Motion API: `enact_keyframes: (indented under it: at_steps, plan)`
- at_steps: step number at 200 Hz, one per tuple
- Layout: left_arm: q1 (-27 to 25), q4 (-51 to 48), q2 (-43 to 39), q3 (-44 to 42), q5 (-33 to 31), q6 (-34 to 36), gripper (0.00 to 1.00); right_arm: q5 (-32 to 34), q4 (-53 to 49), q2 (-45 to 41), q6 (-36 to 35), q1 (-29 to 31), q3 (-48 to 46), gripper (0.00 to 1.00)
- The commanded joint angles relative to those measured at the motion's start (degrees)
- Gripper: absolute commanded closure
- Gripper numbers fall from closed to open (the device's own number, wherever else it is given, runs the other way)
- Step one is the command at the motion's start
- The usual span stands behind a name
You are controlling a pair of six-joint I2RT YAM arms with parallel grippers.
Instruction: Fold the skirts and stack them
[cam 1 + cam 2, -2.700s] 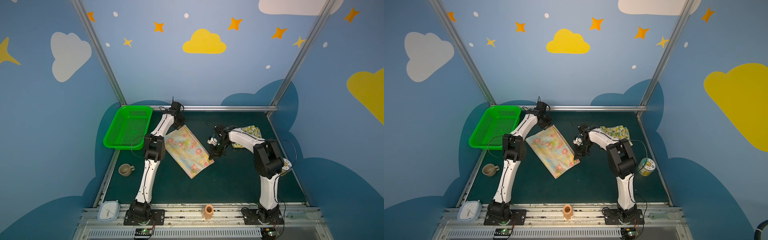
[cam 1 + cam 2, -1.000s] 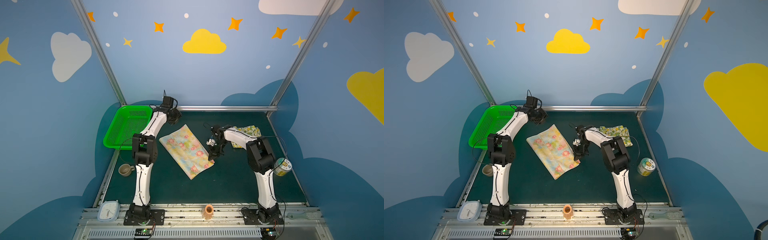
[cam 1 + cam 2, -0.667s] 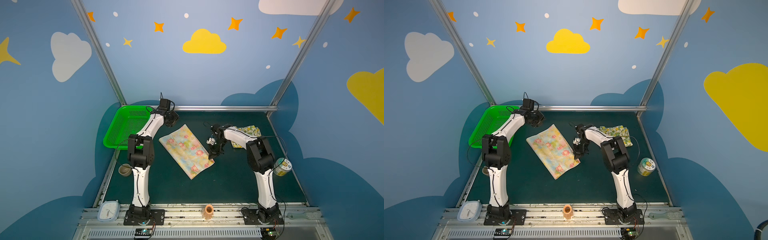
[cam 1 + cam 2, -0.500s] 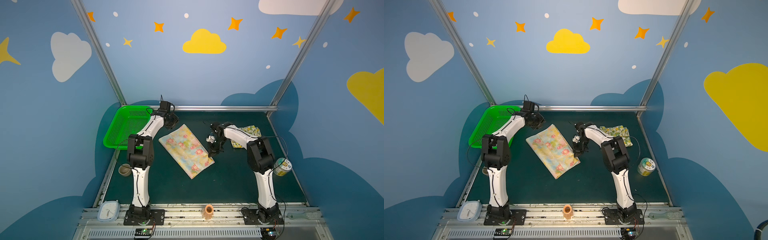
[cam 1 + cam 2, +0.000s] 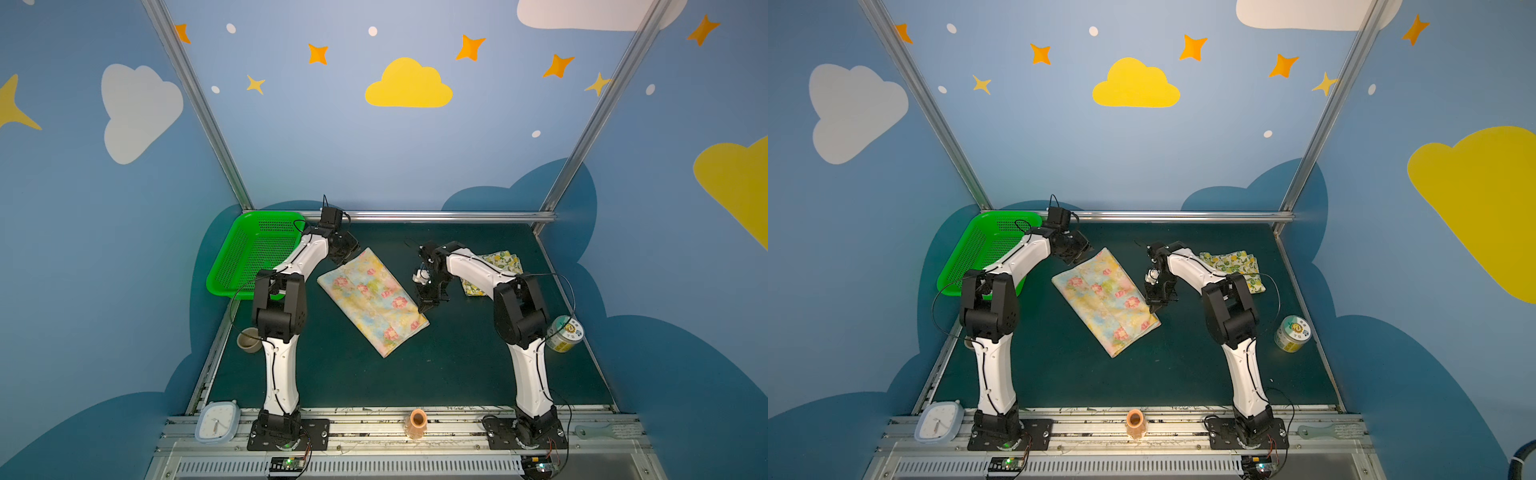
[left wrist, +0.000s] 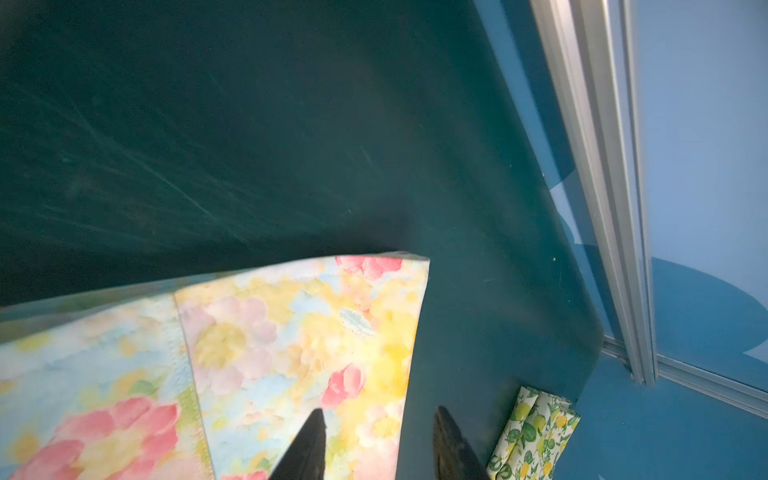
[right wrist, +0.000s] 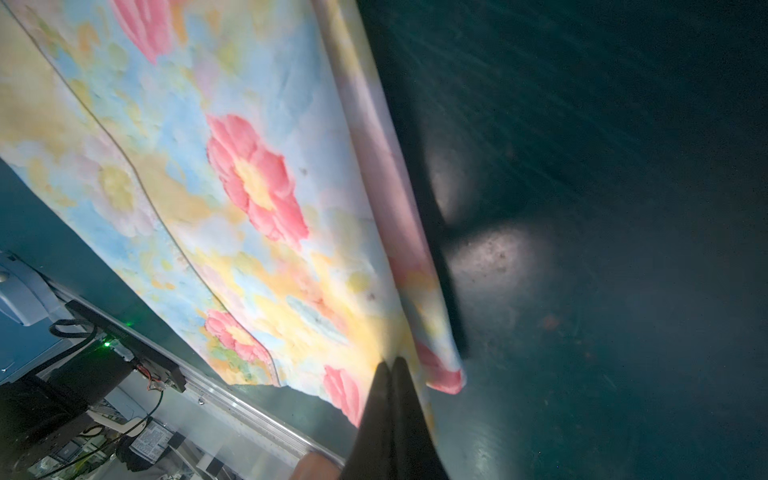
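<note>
Found floral skirt point(image 5: 372, 301) folded flat on the surface point(image 5: 457, 353), lemon skirt point(image 5: 500, 262) folded at far right, well apart.
Found left tool point(image 6: 379, 411) part-open above floral skirt's far corner, gripping nothing; right tool point(image 7: 390, 362) closed tight at its right edge, grip on cloth impossible to tell.

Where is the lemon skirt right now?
In both top views the lemon skirt lies folded at the table's back right, partly hidden by the right arm, apart from the flowered skirt in the middle.
</note>
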Motion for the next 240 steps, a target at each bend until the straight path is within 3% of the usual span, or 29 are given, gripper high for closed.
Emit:
enact_keyframes:
  at_steps: [1, 8, 22, 51, 84, 108, 172, 240]
  plan:
    - [-1.39, -1.89, -2.44, -2.92, 1.09, 1.73, 0.57, 2.27, -1.17, 1.23, -1.11, -0.15, 1.96, 0.97]
    - [-1.7, -1.89, -2.95, -4.16, 1.23, 1.76, 0.57, 3.1, -1.28, 0.84, -1.36, -0.15, 2.17, 0.86]
    - [-1.95, -1.68, -4.34, -6.65, 1.43, 1.96, 0.57, 4.94, -1.33, -0.69, -1.15, -0.06, 2.13, 0.75]
    - [-1.97, -2.6, -6.9, -10.63, 0.96, 3.3, 0.58, 6.49, -0.6, -6.34, 0.55, 2.4, -0.9, 0.73]
    - [-1.98, -5.53, -8.17, -13.09, -0.39, 5.42, 0.58, 7.49, 0.3, -10.46, 2.65, 8.48, -4.43, 0.78]
    - [-2.02, -6.04, -8.21, -15.01, -0.49, 6.07, 0.59, 6.0, 1.83, -9.64, 4.42, 10.8, -6.26, 1.0]
    - [-1.97, -5.6, -7.88, -19.84, -2.07, 7.56, 0.6, 3.19, 6.34, -4.26, 6.96, 9.73, -6.97, 1.0]
    - [-2.33, -1.12, -7.3, -27.31, -0.4, 3.94, 0.61, 2.46, 7.64, 3.11, 7.38, 4.78, -4.17, 1.0]
